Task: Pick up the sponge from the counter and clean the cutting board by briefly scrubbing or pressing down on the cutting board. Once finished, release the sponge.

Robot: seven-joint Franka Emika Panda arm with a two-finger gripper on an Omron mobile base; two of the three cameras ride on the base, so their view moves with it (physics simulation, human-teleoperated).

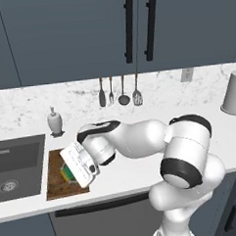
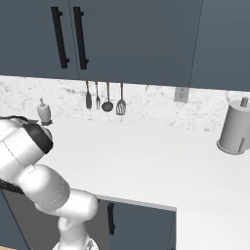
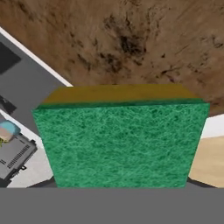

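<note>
My gripper points down and left over the dark brown cutting board, shut on the sponge. In the hand view the sponge is close up, with a green scrub face and a yellow layer along its top edge. Behind it lies the stained cutting board with dark specks. The sponge sits low over the board's right half; I cannot tell whether they touch. The board lies on the white counter, just right of the sink. The sponge hides my fingertips in the hand view.
The dark grey sink borders the board on the left. A soap dispenser stands behind it. Utensils hang on the backsplash. A grey paper towel holder stands at the far right of the counter.
</note>
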